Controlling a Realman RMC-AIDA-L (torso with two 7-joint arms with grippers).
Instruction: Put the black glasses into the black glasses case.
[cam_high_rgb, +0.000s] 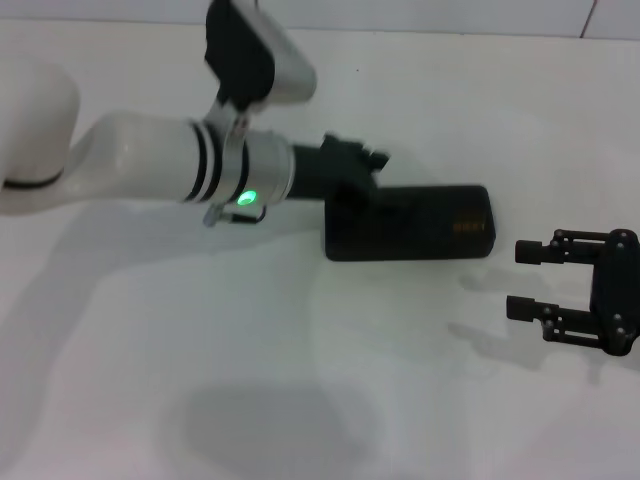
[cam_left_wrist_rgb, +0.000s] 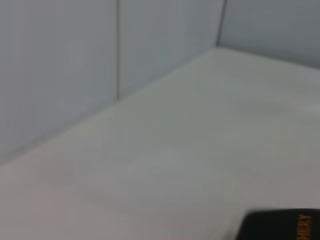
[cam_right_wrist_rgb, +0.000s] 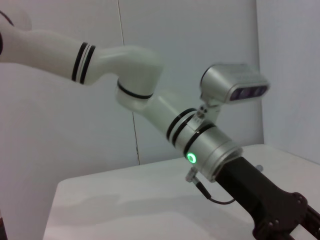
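Two robot arms share a plain white counter (cam_high_rgb: 300, 400), and we describe them from left to right as the head camera sees them. On the left, our white left arm (cam_high_rgb: 150, 165) reaches in across the counter, with a green light (cam_high_rgb: 247, 198) glowing on its silver wrist ring and a silver camera housing (cam_high_rgb: 262, 55) mounted above it. Its black left hand (cam_high_rgb: 352, 165) sits at the left end of the black glasses case (cam_high_rgb: 420, 225), over or against that end; its fingers are partly spread. The case lies flat and closed near the middle of the counter, long side running left to right, with small orange lettering (cam_high_rgb: 470, 226) near its right end. The left wrist camera shows only a corner of that case (cam_left_wrist_rgb: 280, 226) with the orange letters, plus bare counter and grey wall panels (cam_left_wrist_rgb: 60, 65) behind. We cannot see the black glasses in any view. Further right, apart from the case, our right hand (cam_high_rgb: 528, 280) hangs above the counter near the right edge, its two black fingers (cam_high_rgb: 535, 250) spread apart and pointing toward the case, gripping nothing. The right wrist camera looks back at the left arm (cam_right_wrist_rgb: 150, 95), its green light and its black hand (cam_right_wrist_rgb: 280, 215).
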